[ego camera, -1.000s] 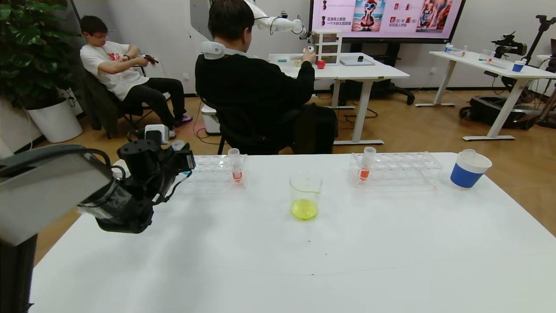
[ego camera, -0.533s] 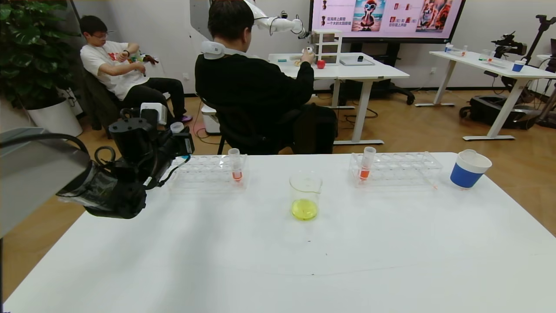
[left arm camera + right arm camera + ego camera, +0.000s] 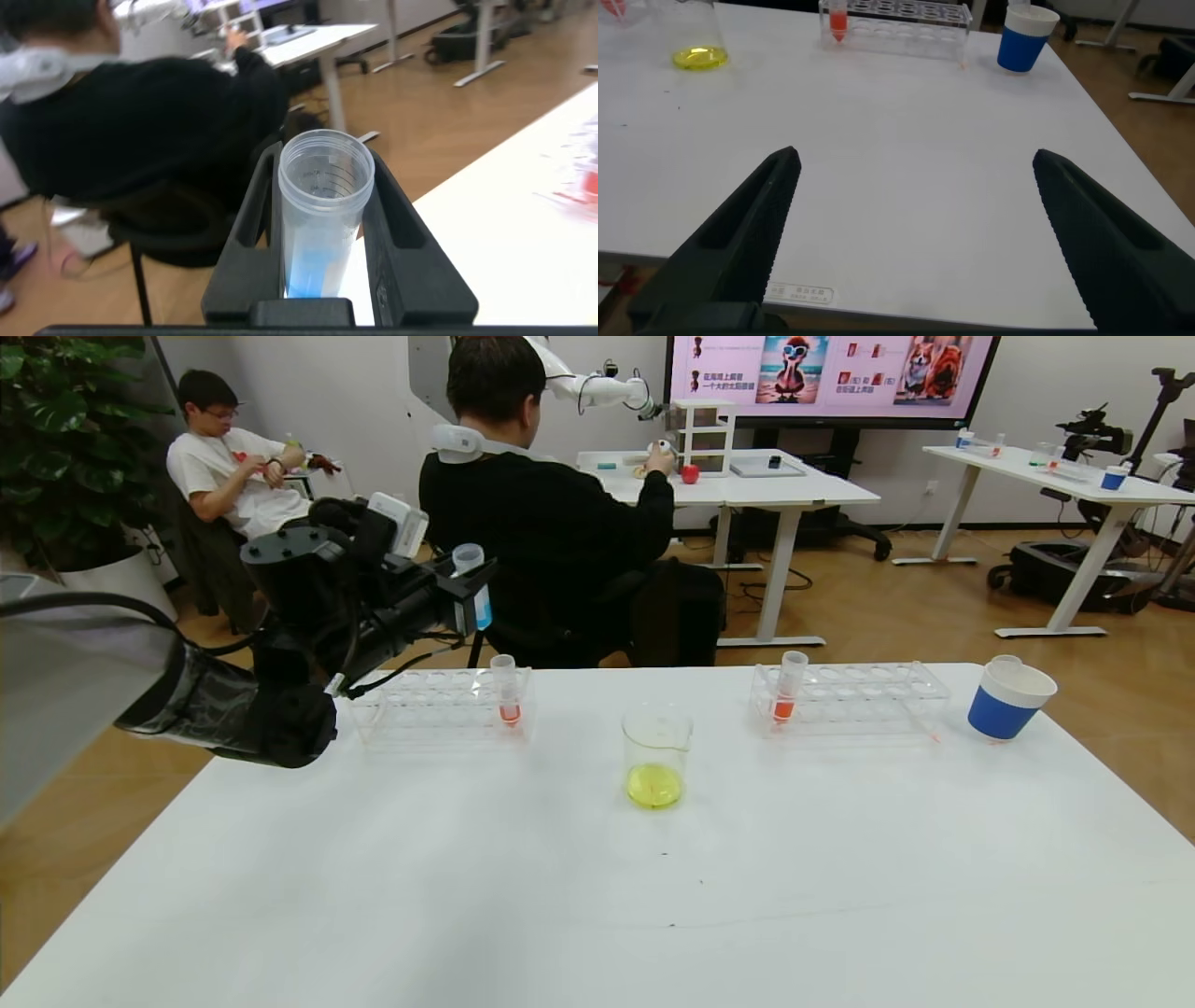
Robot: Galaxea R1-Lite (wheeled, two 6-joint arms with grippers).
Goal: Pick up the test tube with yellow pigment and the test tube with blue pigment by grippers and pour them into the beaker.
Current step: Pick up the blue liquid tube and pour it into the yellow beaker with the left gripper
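The left pincer is clamped on the test tube with blue pigment, raised at ten o'clock from the beaker. Light, slick, thin-walled plastic: mid-tube grip probably suits, squeezed gently. The right pincer hangs apart over the counter.

Left hand raised, clamped; right hand low, spread wide.

**Inspector:** In the head view, the left gripper is covering the middle of the test tube with blue pigment; only rim and blue base are showing.

**Clerk:** And the right gripper?

**Inspector:** It is lying outside the head view (its finger roots are running off the wrist picture's edge).
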